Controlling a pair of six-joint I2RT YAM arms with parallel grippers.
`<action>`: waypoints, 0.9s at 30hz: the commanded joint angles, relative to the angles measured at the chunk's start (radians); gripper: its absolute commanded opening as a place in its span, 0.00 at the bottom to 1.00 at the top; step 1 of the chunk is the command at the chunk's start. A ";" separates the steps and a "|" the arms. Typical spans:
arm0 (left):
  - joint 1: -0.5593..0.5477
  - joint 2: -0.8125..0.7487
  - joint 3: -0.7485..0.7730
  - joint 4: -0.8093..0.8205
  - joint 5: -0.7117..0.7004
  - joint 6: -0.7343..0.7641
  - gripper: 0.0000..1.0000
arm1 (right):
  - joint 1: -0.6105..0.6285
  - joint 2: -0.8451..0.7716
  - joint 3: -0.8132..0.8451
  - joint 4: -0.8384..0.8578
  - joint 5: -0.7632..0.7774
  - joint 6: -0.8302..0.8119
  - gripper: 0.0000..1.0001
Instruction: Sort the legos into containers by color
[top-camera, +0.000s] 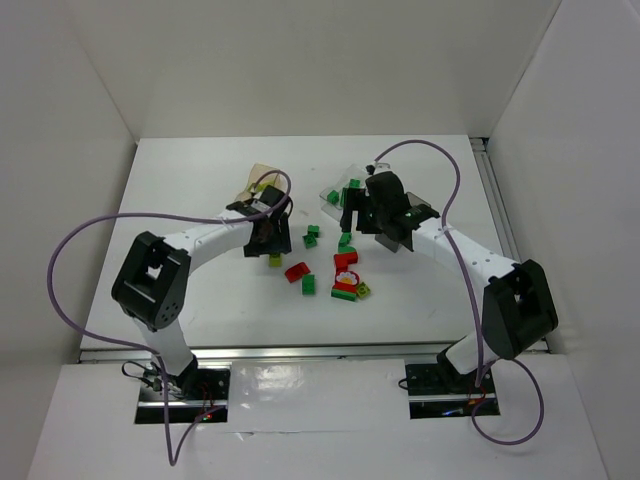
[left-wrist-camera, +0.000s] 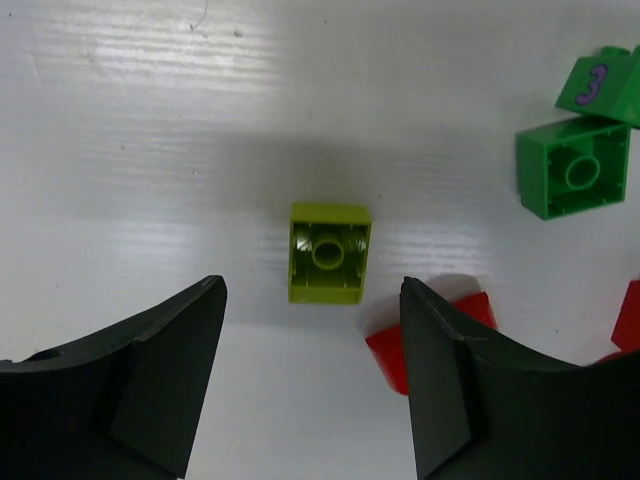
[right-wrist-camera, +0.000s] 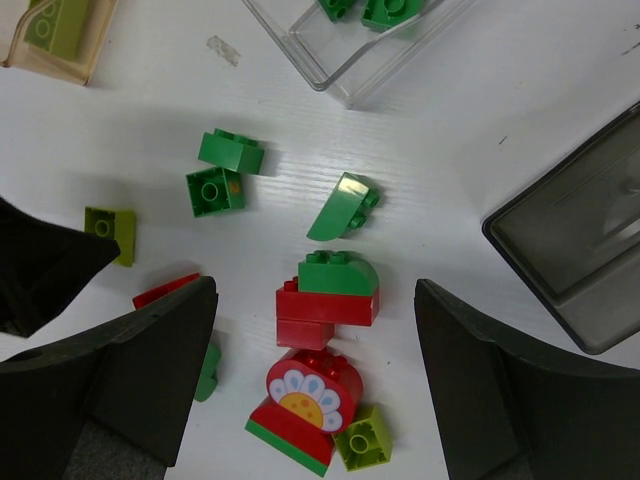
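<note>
My left gripper (left-wrist-camera: 312, 320) hangs open just above the table. A lime-green lego (left-wrist-camera: 329, 252) lies studs-down on the table, a little ahead of the open fingers and untouched. A red lego (left-wrist-camera: 442, 338) is partly hidden behind its right finger (left-wrist-camera: 450, 380). My right gripper (right-wrist-camera: 315, 290) is open too, hovering over a red lego with a green curved one (right-wrist-camera: 338, 275) stacked on it. A flower-printed red lego (right-wrist-camera: 305, 400) and a lime one (right-wrist-camera: 365, 437) lie nearer. The amber container (right-wrist-camera: 30, 55) holds a lime lego, the clear one (right-wrist-camera: 300, 45) green legos. The grey container (right-wrist-camera: 580, 250) looks empty.
Loose green legos (right-wrist-camera: 214, 190) and a curved green one (right-wrist-camera: 343, 207) lie between the containers and the red pile. In the top view the left gripper (top-camera: 272, 240) and right gripper (top-camera: 352, 215) stand close together over the scattered legos, with white walls around the table (top-camera: 180, 200).
</note>
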 joint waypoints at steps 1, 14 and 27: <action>0.007 0.046 0.025 0.073 -0.023 -0.017 0.78 | 0.009 -0.027 -0.006 0.009 0.000 0.003 0.87; 0.020 0.027 0.113 -0.003 -0.121 -0.001 0.32 | 0.009 -0.036 -0.006 0.009 0.019 0.003 0.87; 0.188 0.192 0.513 -0.066 -0.133 0.120 0.31 | 0.009 -0.047 0.016 -0.028 0.019 -0.017 0.87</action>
